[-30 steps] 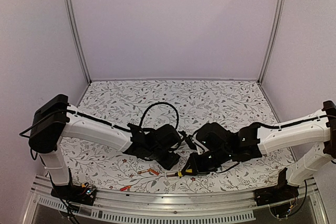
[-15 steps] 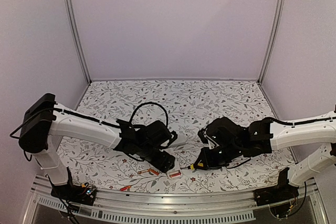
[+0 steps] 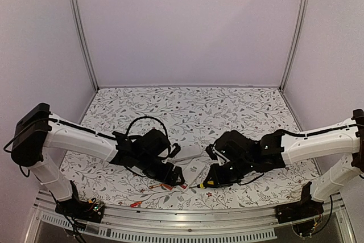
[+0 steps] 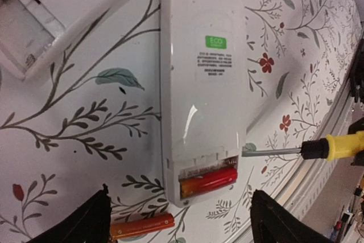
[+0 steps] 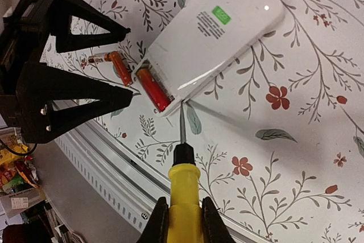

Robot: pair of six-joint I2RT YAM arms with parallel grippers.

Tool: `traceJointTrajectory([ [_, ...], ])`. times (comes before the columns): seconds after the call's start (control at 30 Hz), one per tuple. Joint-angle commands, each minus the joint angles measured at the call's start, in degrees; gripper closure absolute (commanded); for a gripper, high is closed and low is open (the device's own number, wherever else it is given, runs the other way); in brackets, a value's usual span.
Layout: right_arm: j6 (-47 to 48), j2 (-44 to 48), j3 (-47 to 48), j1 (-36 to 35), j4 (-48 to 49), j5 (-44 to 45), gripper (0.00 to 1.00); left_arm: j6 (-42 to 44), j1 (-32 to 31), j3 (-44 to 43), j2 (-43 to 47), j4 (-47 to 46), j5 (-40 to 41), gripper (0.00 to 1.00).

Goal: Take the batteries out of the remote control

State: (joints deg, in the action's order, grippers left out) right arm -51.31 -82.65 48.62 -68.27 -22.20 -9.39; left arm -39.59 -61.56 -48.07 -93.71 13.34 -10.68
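Note:
The white remote control (image 4: 199, 83) (image 5: 216, 32) (image 3: 195, 170) lies back side up, its battery bay uncovered at the near end. One red-orange battery (image 4: 207, 181) (image 5: 152, 89) sits in the bay. A loose battery (image 4: 142, 227) (image 5: 105, 58) lies on the table beside that end. My left gripper (image 4: 179, 193) (image 3: 173, 177) is open, its fingers standing either side of the remote's end without touching it. My right gripper (image 5: 183, 220) (image 3: 219, 177) is shut on a yellow-handled screwdriver (image 5: 185, 197), whose tip rests by the corner of the bay.
A white case lies just beyond the remote. The metal rail of the table's near edge (image 5: 108, 157) runs close below the screwdriver. A small red thing (image 3: 135, 203) lies on the table beside that rail.
My left gripper has opened wide and drawn back to the left, uncovering the remote. My right gripper has kept hold of the screwdriver and stayed near the remote's end.

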Motion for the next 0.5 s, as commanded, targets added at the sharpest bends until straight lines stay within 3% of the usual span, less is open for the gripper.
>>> traceJointTrajectory([
  [0.0,2.2,-2.1,2.2,-0.9,4.4,-1.9,1.0,-1.0,1.4,1.4,-1.7,-7.3,-4.4,0.16],
  [0.3,1.7,3.6,1.4,-0.6,-1.4,3.2,1.0,8.6,1.9,-2.2,-4.3,-7.3,-1.8,0.15],
  [0.47,1.3,8.2,-1.4,2.5,-1.3,2.5,1.0,12.4,2.1,0.6,-1.1,-8.0,-0.1,0.15],
])
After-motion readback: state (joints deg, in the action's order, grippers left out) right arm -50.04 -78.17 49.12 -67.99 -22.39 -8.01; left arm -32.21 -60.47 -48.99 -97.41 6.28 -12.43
